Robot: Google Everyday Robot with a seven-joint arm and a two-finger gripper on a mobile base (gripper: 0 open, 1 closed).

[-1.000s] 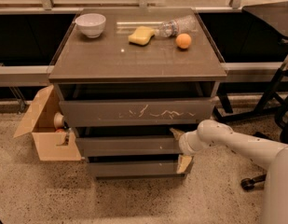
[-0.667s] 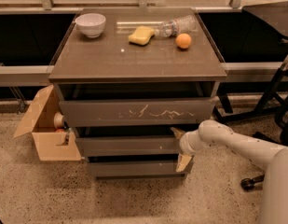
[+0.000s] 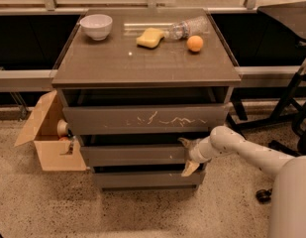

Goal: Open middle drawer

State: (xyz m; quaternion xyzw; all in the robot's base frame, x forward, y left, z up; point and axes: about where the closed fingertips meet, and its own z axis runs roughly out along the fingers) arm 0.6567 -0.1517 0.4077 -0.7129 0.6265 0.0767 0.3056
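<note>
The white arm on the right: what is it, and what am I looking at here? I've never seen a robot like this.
It is a robot's single arm, seen by one camera looking down at a cabinet from the front; where that camera is mounted isn't known. At the arm's tip is the gripper, a two-finger claw. It is open at one end of the middle drawer, with one finger above the drawer front and one below. On the cabinet top are a white bowl, a yellow sponge, a clear bottle lying on its side and an orange. A cardboard box sits on the floor beside the cabinet.
</note>
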